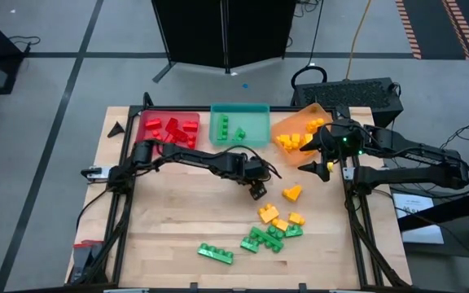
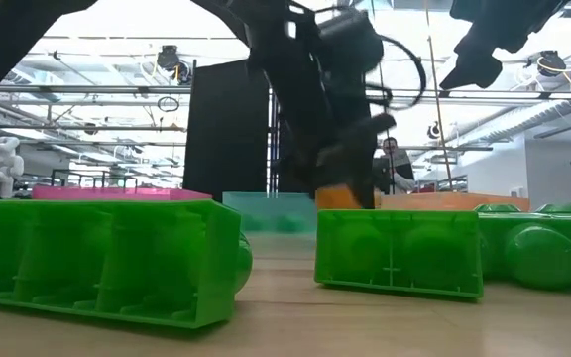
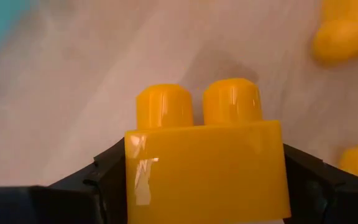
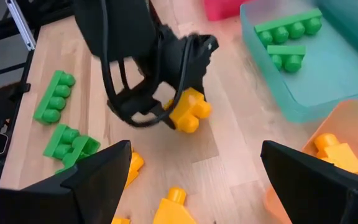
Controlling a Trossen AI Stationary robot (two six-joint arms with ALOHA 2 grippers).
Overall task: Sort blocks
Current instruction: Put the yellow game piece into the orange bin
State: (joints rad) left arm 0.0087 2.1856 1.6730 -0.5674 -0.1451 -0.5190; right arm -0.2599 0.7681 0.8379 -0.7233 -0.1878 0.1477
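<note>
I have a glossy yellow plastic brick (image 3: 207, 168) with two round studs clamped between the fingers of my left gripper (image 4: 166, 112), held just above the bare wood near the middle of the table (image 1: 177, 228), in front of the trays. My right gripper (image 1: 326, 167) hangs with its dark fingers spread wide and nothing between them, at the near edge of the translucent orange tray (image 1: 287, 126) toward the back right corner. Loose on the boards toward the front right I count about four more smooth yellow bricks (image 1: 291, 193), one of them wedge-shaped, and a cluster of green studded bricks (image 1: 260, 238) with a long four-stud green one (image 1: 216, 253) lying apart near the front edge. Along the back edge sit three shallow translucent trays: the red tray (image 1: 192, 115) holding several red bricks (image 1: 169, 129), the teal tray (image 1: 255, 122) holding two green bricks (image 1: 226, 126), and the orange one holding a heap of yellow bricks (image 1: 295, 140).
</note>
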